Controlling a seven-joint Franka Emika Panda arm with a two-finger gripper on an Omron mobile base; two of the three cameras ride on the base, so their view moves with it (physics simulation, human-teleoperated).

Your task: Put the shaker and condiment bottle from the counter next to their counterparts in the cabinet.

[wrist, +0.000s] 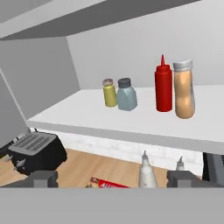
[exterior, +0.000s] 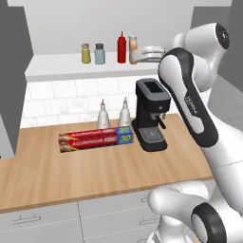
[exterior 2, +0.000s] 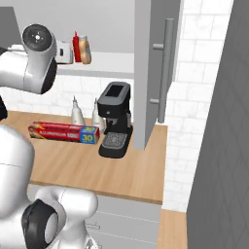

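- The cabinet (exterior: pixel 66 66) hangs above the worktop (exterior: pixel 95 175), and its white shelf carries all four small containers.
- The coffee machine (exterior: pixel 151 114) stands on the worktop, with a foil box (exterior: pixel 95 138) lying to its left.
- The claw (wrist: pixel 111 179) hangs in front of the shelf, its tips wide apart and holding nothing.
- The red squeeze bottle (wrist: pixel 163 85) stands just beside the condiment bottle (wrist: pixel 184 89).
- The grey-blue shaker (wrist: pixel 126 95) stands beside the olive shaker (wrist: pixel 110 92).
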